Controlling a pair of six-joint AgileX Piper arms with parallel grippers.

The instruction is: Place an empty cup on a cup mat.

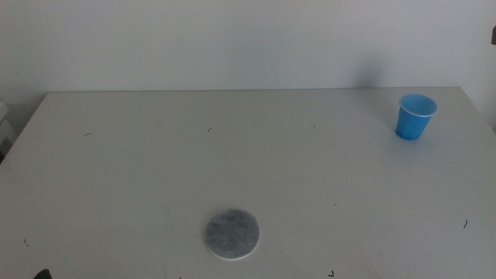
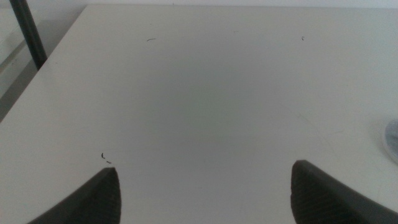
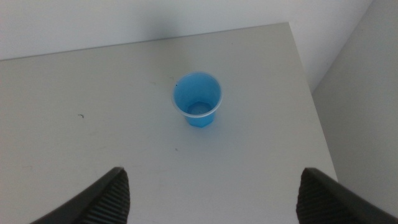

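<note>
The blue cup (image 1: 416, 116) stands upright and empty at the table's far right corner. The marbled grey cup mat (image 1: 232, 233) lies flat near the front edge, left of the middle, far from the cup. In the right wrist view the cup (image 3: 197, 99) stands ahead of my right gripper (image 3: 214, 193), whose jaws are wide open and well short of it. My left gripper (image 2: 205, 193) is open and empty over bare table; a sliver of the mat (image 2: 393, 134) shows at that picture's edge. Only a dark tip (image 1: 40, 274) of the left gripper shows in the middle view.
The white table (image 1: 155, 170) bears only the cup and the mat. Its right edge (image 3: 314, 106) runs close beside the cup. A white wall (image 1: 232, 39) stands behind the table. A dark post (image 2: 28, 34) stands off the table's left side.
</note>
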